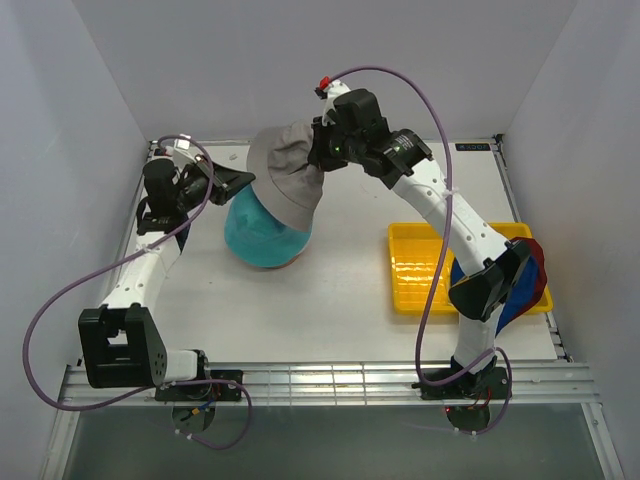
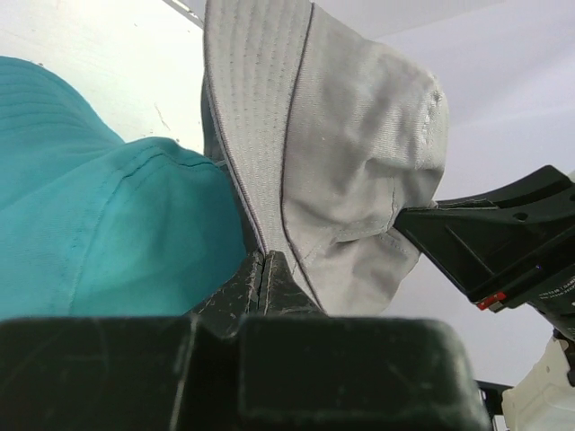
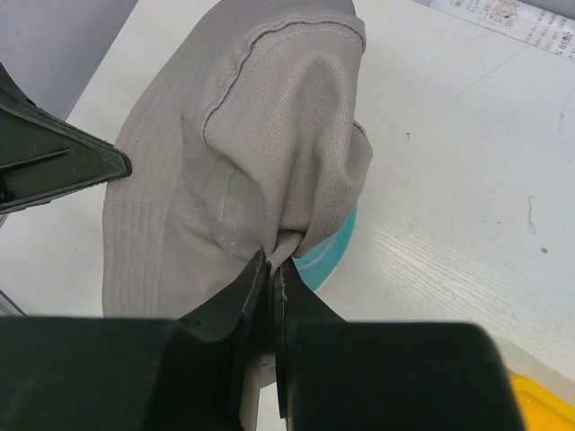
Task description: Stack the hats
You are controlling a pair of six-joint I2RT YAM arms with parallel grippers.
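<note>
Grey hat [image 1: 285, 175] is up in the air, stretched between both arms and hanging over the teal hat [image 1: 262, 238], which sits as a dome on the tabletop [image 1: 340, 300] toward the back left. Left pincer [image 2: 262, 280] is clamped tight on the brim edge at one side. Right pincer [image 3: 272, 269] is clenched on a bunched fold of fabric at the opposite side (looks like crown and brim pinched together, hard to say exactly).

My guess on why two grips: the thing is floppy, and pulling from both sides holds the opening spread so it can drop over the teal dome instead of collapsing into a lump.

From the top view the grey one is tilted, its lower edge overlapping the back of the teal crown. I can't say for sure that they touch, though the left wrist view shows them right up against each other. So the grey hat sits between the two pincers, with the teal one just below.

Blue hat [image 1: 512, 305] and red hat [image 1: 541, 280] are over at the right by the yellow tray [image 1: 415, 285], half hidden behind the right arm
</note>
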